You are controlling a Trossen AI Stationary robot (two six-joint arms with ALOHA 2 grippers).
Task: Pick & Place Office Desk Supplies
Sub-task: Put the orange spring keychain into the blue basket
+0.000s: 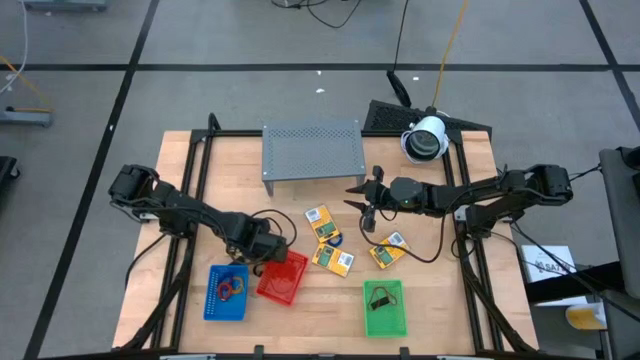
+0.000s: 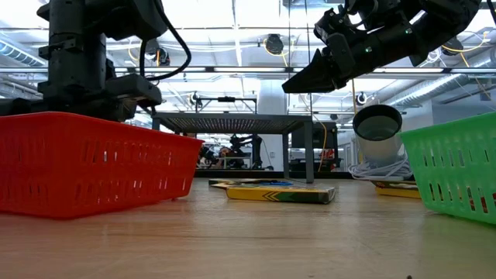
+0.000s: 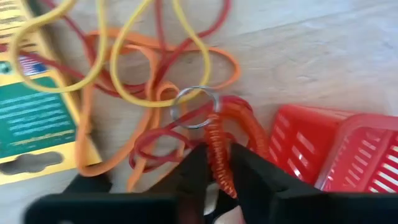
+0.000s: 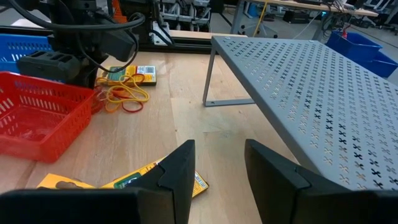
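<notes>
— Looking at the left pincer (image 3: 219,177), what has it got?
— Its two dark fingers are pinched on a red coiled cord (image 3: 219,140), the sort with a metal ring (image 3: 194,107) at one end. That sits in a tangle of rubber bands (image 3: 134,68), orange, red and yellow, lying on the wooden surface (image 1: 430,310) just beside the red tray (image 1: 282,277).
— And the packets?
— One yellow packet (image 3: 37,121) lies right against the tangle. Several more yellow packets (image 1: 333,259) lie spread over the middle of the surface, between the red tray and the right arm.
— Where is the right pincer (image 1: 352,195)?
— Up in the air, near the front edge of the grey perforated rack (image 1: 312,150). Its fingers stand apart with nothing between them; one packet (image 4: 134,177) lies on the wood below.
— Anything in the other trays?
— The blue tray (image 1: 226,293) holds some coloured loops, and the green tray (image 1: 385,307) has a small dark item in it; I can't make out what it is.
</notes>
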